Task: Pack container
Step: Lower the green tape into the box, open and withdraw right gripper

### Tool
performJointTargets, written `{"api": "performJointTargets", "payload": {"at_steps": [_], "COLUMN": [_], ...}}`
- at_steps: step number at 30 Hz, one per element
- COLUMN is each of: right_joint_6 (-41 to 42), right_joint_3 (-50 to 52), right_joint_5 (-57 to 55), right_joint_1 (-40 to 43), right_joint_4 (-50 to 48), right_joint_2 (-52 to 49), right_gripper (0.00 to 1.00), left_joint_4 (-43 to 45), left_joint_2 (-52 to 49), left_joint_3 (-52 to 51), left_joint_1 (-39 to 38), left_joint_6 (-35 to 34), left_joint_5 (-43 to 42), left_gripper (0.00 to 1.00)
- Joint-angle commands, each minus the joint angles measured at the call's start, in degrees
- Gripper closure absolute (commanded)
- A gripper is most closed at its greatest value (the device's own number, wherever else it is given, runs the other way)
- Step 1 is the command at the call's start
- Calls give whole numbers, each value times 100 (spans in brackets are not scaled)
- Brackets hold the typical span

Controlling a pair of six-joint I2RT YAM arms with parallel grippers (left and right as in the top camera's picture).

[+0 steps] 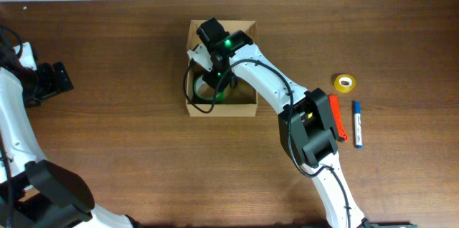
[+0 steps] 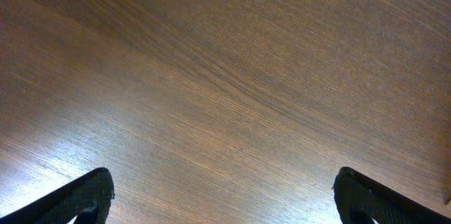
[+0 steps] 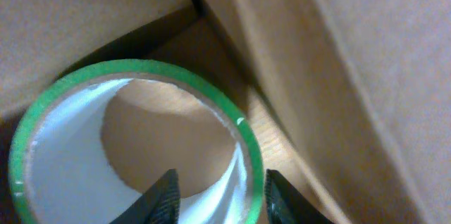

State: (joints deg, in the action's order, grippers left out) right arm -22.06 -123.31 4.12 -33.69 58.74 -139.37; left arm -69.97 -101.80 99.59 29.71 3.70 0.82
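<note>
The container (image 1: pixel 237 109), a tan cardboard box, stands open at the table's middle, and its inner walls (image 3: pixel 352 76) fill the right wrist view. Inside it lies a green tape roll (image 1: pixel 203 99) with a white core (image 3: pixel 141 69). My right gripper (image 1: pixel 208 79) reaches down into the box. Its jaws (image 3: pixel 220 199) straddle the roll's wall, one finger inside the ring and one outside, with a gap showing, so it is open. Far left, my left gripper (image 1: pixel 66 77) hangs wide open (image 2: pixel 224 203) over bare wood with nothing between its fingers.
A yellow tape roll (image 1: pixel 344 82) and a blue marker (image 1: pixel 356 123) lie on the table right of the box. An orange-red object (image 1: pixel 337 117) lies beside the right arm's elbow. The box's flaps lie along its front and back sides.
</note>
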Motion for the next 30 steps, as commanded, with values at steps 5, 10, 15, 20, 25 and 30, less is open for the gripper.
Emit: {"api": "performJointTargets", "payload": {"at_steps": [5,10,15,20,25,30], "right_joint_6": [46,46,46,46,74,769], "right_joint_3": [13,13,9,9,9,9], "right_joint_5": [0,-37,-208,-227,-273,-407], "right_joint_1": [-31,-31,-31,-31,-31,-31], "right_joint_4": [33,-2,-52,-116,-240,-120], "right_joint_2": [133,299,420,555,839,1309], "right_gripper": [51,51,51,51,51,70], "left_joint_4": [9,9,9,9,9,9], "left_joint_2": [-52,-52,-52,-52,-52,-52], "left_joint_3": [-17,-17,-17,-17,-17,-17], "left_joint_1": [22,22,22,22,22,22], "left_joint_6": [114,114,111,114,114,111], "left_joint_5": [-44,-46,-46,-44,-46,-46], "left_gripper": [0,0,0,0,0,0]}}
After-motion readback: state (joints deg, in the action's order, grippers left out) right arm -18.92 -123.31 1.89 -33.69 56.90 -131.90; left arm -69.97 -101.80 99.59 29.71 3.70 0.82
